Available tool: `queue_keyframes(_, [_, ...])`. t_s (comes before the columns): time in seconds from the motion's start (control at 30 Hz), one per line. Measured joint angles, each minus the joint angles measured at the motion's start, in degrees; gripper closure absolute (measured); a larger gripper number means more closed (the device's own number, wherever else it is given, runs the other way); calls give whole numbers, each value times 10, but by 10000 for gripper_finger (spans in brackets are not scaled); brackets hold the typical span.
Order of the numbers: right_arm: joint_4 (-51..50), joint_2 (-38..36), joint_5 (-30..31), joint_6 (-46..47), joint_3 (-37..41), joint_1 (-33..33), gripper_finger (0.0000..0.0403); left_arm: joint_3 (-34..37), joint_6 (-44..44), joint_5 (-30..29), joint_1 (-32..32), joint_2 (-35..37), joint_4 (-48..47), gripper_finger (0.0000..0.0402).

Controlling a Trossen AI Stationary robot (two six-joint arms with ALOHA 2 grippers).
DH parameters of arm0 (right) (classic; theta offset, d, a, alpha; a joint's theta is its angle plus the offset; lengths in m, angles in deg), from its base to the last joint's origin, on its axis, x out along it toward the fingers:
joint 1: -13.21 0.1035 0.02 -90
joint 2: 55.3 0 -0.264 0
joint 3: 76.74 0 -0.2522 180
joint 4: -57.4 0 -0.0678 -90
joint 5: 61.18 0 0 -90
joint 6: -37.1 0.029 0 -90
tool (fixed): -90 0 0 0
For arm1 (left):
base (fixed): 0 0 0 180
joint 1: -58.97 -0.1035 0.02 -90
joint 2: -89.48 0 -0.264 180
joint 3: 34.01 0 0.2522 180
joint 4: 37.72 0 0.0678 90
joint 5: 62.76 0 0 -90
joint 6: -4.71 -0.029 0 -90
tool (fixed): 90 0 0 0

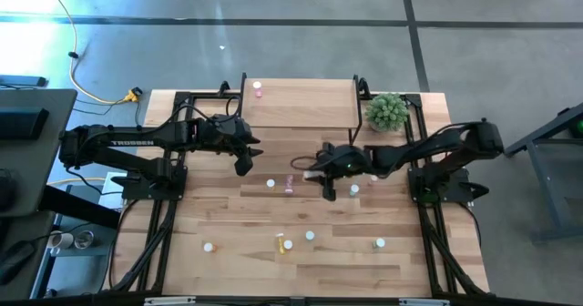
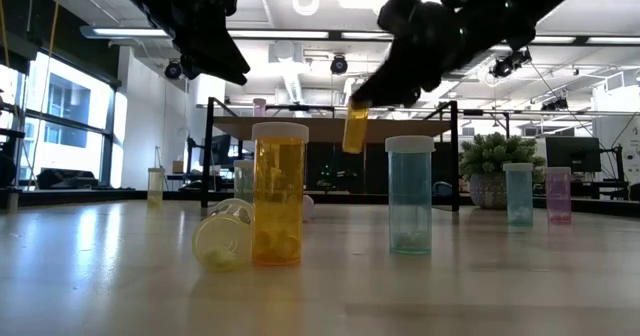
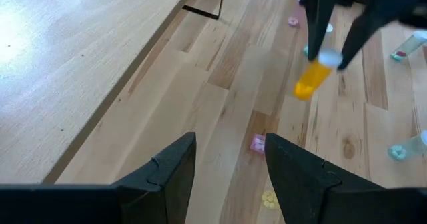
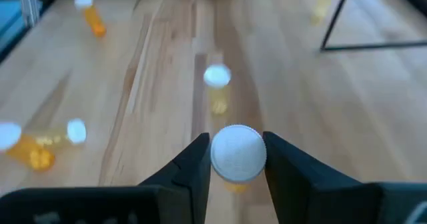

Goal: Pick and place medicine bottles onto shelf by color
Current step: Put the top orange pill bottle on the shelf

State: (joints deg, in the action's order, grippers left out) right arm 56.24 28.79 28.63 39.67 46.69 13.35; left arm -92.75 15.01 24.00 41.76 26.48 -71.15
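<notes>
Your right hand is clamped on a small orange translucent bottle with white cap, lifted off the light-wood desk mid-carry. Next you need to swing it to the raised light-wood shelf, probably away from the pink bottle. Left hand hovers near the shelf, fingers apart, empty.

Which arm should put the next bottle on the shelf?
Right. The right gripper already holds a white-capped orange bottle lifted off the table, near the light-wood shelf. The left gripper is open, empty.

one bottle on shelf, others on table
</notes>
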Motion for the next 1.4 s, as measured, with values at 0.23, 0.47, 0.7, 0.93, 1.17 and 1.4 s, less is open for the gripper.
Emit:
queue_keyframes(0.23, [-2, -86, 0, 0, 0, -62, 293, 0, -7, 0, 0, 0, 0, 232])
queue_keyframes(0.47, [-98, -149, 1, -29, -44, -154, 293, 0, -15, -5, 0, 0, 0, 232])
queue_keyframes(0.7, [-239, -151, 7, -71, -148, -248, 293, 0, -15, -7, 0, 0, 1, 232])
queue_keyframes(0.93, [-276, -151, 8, -71, -186, -332, 293, 0, -15, -6, 0, 0, 1, 232])
queue_keyframes(1.17, [-287, -148, 8, -53, -188, -393, 293, 0, -15, -6, 0, 0, 1, 232])
queue_keyframes(1.4, [-289, -121, 6, -29, -188, -422, 293, 0, -13, -6, 0, 0, 1, 232])
